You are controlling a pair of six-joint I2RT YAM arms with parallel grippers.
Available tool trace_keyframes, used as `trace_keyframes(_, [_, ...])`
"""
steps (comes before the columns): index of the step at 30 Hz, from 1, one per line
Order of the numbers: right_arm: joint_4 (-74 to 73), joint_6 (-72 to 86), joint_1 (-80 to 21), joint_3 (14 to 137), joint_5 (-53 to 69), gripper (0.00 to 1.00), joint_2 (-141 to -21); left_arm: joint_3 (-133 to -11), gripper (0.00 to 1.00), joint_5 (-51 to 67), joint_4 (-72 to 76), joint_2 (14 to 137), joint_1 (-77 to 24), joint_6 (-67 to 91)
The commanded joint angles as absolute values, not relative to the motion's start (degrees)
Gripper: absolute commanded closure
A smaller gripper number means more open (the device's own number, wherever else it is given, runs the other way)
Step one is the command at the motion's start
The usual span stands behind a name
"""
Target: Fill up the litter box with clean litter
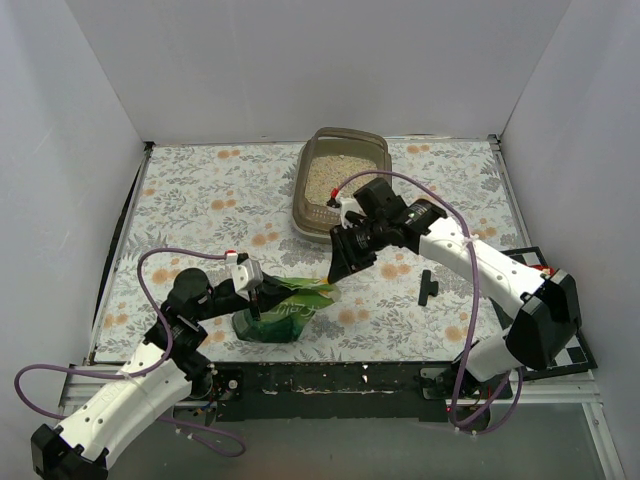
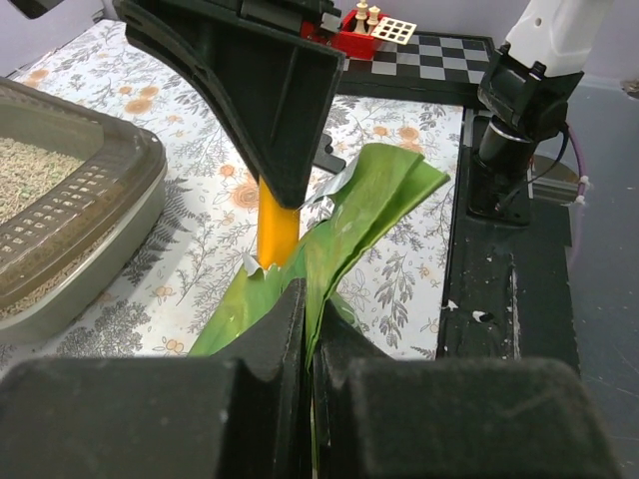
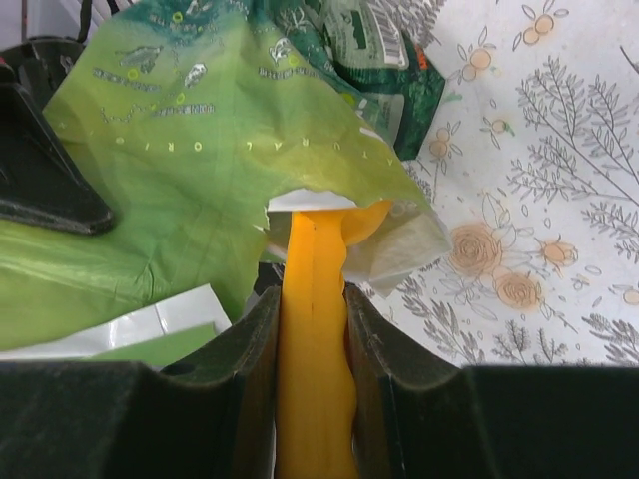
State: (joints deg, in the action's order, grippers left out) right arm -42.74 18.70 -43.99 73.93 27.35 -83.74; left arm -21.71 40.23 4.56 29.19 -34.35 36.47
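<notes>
The grey-brown litter box (image 1: pixel 303 190) stands at the back middle with pale beige clean litter (image 1: pixel 332 178) in it; it also shows in the left wrist view (image 2: pixel 120 215). The green bag (image 1: pixel 285 315) stands at the front. My left gripper (image 1: pixel 257 297) is shut on the bag's upper edge (image 2: pixel 329 254). My right gripper (image 1: pixel 338 268) is shut on the handle of the yellow cutter (image 3: pixel 315 339), whose cutting end is at the bag's cut upper edge. The cutter's handle shows in the left wrist view (image 2: pixel 277 232).
A small black part (image 1: pixel 428 287) lies on the floral mat right of the bag. White walls close the back and sides. A checkerboard plate (image 2: pixel 419 50) lies at the table's right edge by the right arm's base (image 1: pixel 545 320).
</notes>
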Motion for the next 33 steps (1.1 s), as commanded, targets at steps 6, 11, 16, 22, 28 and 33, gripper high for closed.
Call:
trace_keyframes(6, [-32.5, 19.3, -45.4, 71.0, 30.8, 0.99, -94.5, -20.7, 1.0, 40.6, 5.5, 28.1, -34.8, 37.4])
trace_keyframes(11, [-34.6, 18.4, -45.4, 74.6, 30.5, 0.99, -94.3, -20.3, 1.0, 40.5, 5.3, 27.2, -34.8, 37.6])
trace_keyframes(16, [-38.8, 16.5, -46.4, 75.8, 25.8, 0.99, -96.1, -20.0, 1.0, 40.3, 5.8, 27.1, -34.9, 37.6])
trace_keyframes(22, [-25.2, 21.9, -46.8, 66.5, 33.2, 0.99, -96.0, -19.8, 1.0, 40.1, 6.1, 26.9, -34.9, 37.7])
trace_keyframes(28, [-2.9, 29.6, -46.8, 56.4, 48.1, 0.99, -97.8, -19.5, 1.0, 40.1, 6.1, 27.0, -34.9, 37.4])
trace_keyframes(33, [17.0, 39.1, -47.4, 50.4, 59.7, 0.99, -99.9, -19.2, 1.0, 39.6, 5.6, 26.9, -34.9, 36.5])
